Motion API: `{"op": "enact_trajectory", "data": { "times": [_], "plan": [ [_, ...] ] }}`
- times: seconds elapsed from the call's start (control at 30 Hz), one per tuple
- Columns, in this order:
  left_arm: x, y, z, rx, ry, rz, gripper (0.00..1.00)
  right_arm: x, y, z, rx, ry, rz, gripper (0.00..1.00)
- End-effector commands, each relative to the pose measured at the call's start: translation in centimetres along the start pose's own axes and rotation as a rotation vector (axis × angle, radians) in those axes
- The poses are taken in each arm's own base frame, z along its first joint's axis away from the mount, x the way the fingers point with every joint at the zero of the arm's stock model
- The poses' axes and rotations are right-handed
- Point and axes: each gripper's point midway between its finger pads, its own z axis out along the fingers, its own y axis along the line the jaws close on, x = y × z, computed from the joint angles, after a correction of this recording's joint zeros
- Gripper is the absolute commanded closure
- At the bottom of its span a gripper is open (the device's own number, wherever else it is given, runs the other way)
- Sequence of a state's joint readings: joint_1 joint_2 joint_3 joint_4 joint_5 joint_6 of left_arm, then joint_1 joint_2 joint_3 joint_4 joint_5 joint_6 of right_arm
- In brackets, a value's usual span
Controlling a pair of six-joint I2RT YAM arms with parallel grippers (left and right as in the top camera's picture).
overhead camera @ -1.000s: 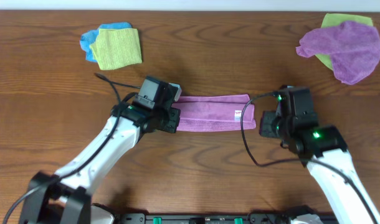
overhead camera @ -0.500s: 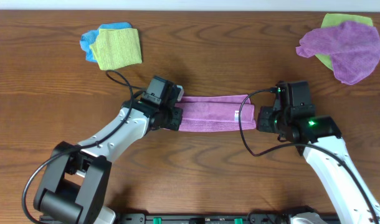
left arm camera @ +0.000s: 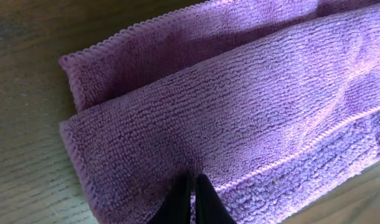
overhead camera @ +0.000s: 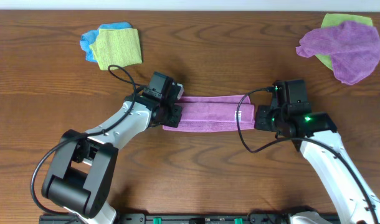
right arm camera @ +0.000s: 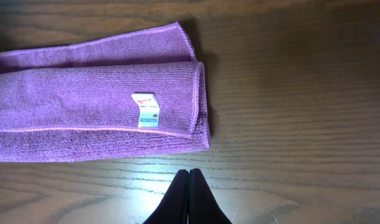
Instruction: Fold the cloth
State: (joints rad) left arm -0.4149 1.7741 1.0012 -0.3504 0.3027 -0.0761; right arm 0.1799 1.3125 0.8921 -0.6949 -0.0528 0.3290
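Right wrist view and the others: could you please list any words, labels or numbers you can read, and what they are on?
The white tag on the cloth: red print above a bluish band, too small and blurred to read.
Nothing else in any view carries readable text.

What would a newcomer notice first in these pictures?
A pinkish-purple cloth, folded into a long strip with a white tag near its right end, lies at centre. The left fingers are shut over its left end; the right fingers are shut above bare table off its right end. A violet cloth lies far right, a lime-green cloth far left.
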Motion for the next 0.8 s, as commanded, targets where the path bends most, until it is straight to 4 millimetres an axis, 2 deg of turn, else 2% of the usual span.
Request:
{"op": "enact_trajectory", "data": {
  "times": [0.0, 0.2, 0.5, 0.77],
  "plan": [
    [-0.9, 0.8, 0.2, -0.042, -0.010, 0.022, 0.94, 0.2, -0.2, 0.1, 0.000, 0.007, -0.002, 0.98],
    [-0.9, 0.8, 0.4, -0.041, -0.001, 0.020, 0.94, 0.2, -0.2, 0.1, -0.003, 0.009, -0.002, 0.98],
    [-4.4, -0.5, -1.4, -0.019, -0.062, 0.075, 0.94, 0.3, -0.2, 0.1, -0.001, 0.012, -0.002, 0.98],
    [-4.4, 0.0, -1.3, -0.043, -0.057, 0.090, 0.94, 0.2, -0.2, 0.1, -0.003, 0.007, -0.001, 0.98]
  ]
}}
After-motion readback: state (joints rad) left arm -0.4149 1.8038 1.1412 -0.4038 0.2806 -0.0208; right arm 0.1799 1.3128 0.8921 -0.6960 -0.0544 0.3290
